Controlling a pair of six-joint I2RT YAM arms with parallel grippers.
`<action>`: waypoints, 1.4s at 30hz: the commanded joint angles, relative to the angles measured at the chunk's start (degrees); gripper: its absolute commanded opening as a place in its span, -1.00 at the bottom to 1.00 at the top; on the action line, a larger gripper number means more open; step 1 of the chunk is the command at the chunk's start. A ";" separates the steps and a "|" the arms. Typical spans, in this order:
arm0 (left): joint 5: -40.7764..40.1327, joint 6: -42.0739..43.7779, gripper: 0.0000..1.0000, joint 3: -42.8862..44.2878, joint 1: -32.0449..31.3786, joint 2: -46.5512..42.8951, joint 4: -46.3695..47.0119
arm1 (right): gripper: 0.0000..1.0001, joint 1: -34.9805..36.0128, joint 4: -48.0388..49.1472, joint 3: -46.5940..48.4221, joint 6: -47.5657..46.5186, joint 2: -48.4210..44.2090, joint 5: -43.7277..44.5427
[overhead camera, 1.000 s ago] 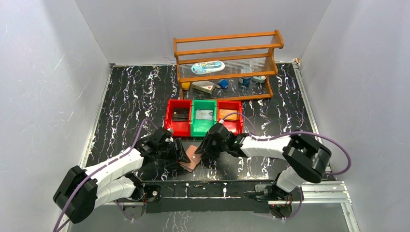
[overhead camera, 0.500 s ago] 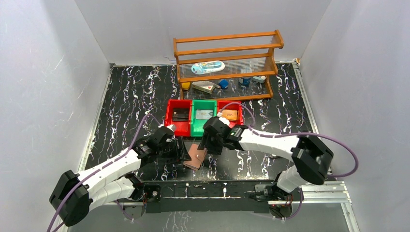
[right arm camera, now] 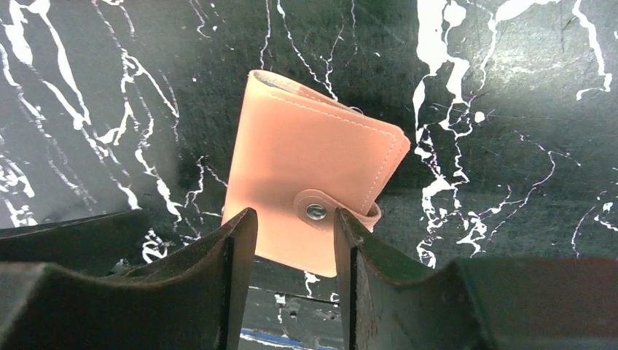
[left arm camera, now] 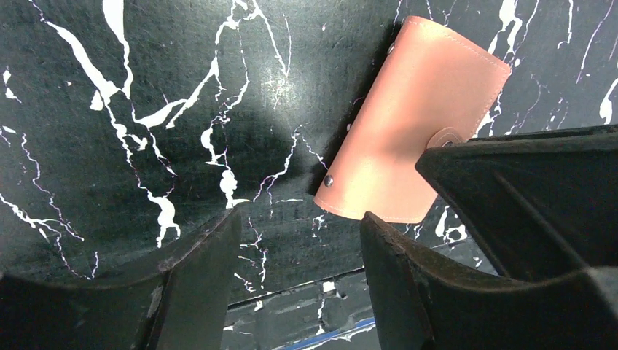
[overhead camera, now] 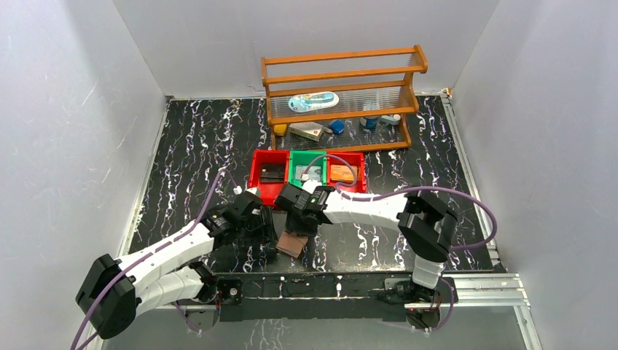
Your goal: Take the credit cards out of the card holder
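Since the card holder (right arm camera: 310, 182) lies shut and flat on the worktop (right arm camera: 510, 109) straight ahead of the right hand (right arm camera: 295, 219), with its snap tab (right arm camera: 318, 211) showing in the gap between that hand's spread fingers (right arm camera: 218, 292), the right arm is plainly the nearer one. The holder's longer side runs away from those fingertips, a little skewed. The left hand (left arm camera: 295, 226), likewise spread and gripping nothing, has the holder ahead and off toward its right finger, not between the two. Undoing the tab looks like the first need, and the right hand is better lined up for it.
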 commanded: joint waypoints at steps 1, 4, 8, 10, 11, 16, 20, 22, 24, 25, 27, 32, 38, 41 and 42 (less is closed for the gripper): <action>-1.72 1.86 0.19 1.77 -0.17 0.04 -0.54 | 0.02 1.01 -6.33 4.28 1.47 2.89 3.65; -2.07 1.80 0.19 1.58 -0.15 -0.55 -0.54 | 0.00 1.45 -9.00 6.05 1.75 4.40 4.90; -1.89 1.94 0.20 1.40 -0.15 -0.98 0.04 | -0.02 1.56 -10.60 6.57 2.12 6.27 5.53; -1.61 2.41 0.21 1.53 -0.14 -0.88 0.28 | -0.05 1.57 -11.41 6.98 2.12 7.17 5.81; -1.51 2.68 0.21 1.61 -0.14 -0.71 0.41 | -0.06 1.57 -12.08 7.17 2.12 7.55 6.13; -0.33 3.74 0.22 2.01 -0.17 0.60 1.44 | -0.31 1.48 -12.20 6.28 2.10 7.72 7.16; 2.64 5.34 0.25 2.42 -0.17 2.40 4.20 | -0.54 1.40 -9.30 4.60 1.51 7.23 5.30; 3.96 6.36 0.27 3.03 -0.17 3.85 5.21 | -0.55 1.24 -8.13 3.67 1.38 6.62 4.70; 4.61 7.34 0.28 3.74 -0.17 5.59 5.47 | -0.56 1.01 -5.90 2.14 1.21 5.32 3.89; 4.81 7.70 0.28 4.18 -0.16 6.51 5.43 | -0.56 0.87 -4.62 1.05 1.18 4.53 3.46; 4.84 8.14 0.29 4.87 -0.17 8.27 5.39 | -0.57 0.77 -0.77 -1.21 0.65 2.24 2.17; 5.56 8.39 0.30 5.77 -0.18 11.32 5.20 | -0.54 0.69 5.15 -5.09 -0.17 -2.23 1.15; 5.99 8.42 0.32 5.20 -0.17 10.94 5.15 | -0.41 0.59 3.59 -5.68 0.64 -4.19 2.18; 6.03 8.43 0.33 4.93 -0.17 10.37 5.14 | -0.36 0.60 1.95 -5.36 1.23 -3.95 2.43; 6.08 8.41 0.34 4.88 -0.17 10.28 5.19 | -0.34 0.60 1.40 -5.22 1.30 -3.82 2.58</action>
